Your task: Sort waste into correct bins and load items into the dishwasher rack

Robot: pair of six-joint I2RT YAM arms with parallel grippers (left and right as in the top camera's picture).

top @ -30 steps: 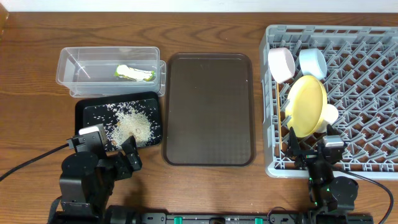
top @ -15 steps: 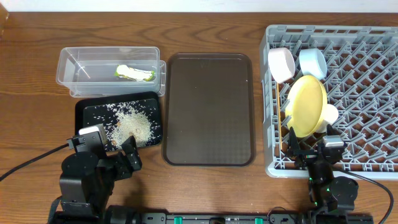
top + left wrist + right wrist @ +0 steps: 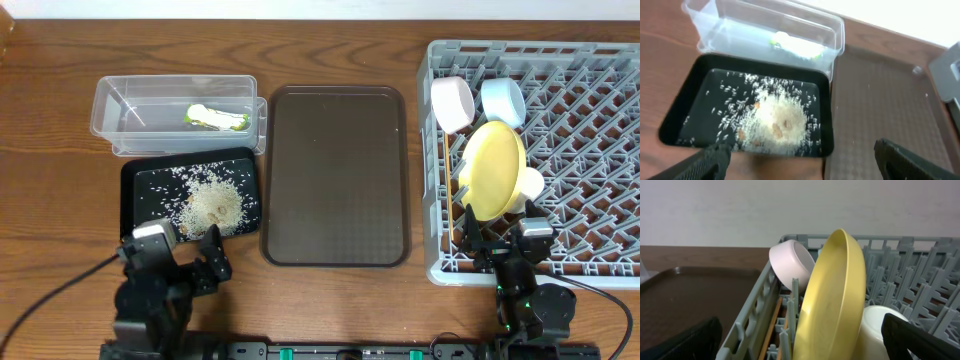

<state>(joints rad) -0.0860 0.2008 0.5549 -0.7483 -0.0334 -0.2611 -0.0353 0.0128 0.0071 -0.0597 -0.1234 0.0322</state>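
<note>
The grey dishwasher rack at the right holds the yellow plate on edge, the white-pinkish bowl, the light-blue bowl and the small white cup. Wooden chopsticks lie along its left wall. The green-and-yellow wrapper lies in the clear tub. Rice with beige lumps lies in the black tray. My left gripper is open and empty just in front of the black tray. My right gripper is open and empty at the rack's front edge, before the plate.
The dark-brown serving tray lies between the bins and the rack, with nothing on it. A second clear tub edge sits under the first. Bare wooden table runs along the back.
My left arm has moved down a little. The right arm has not moved.
</note>
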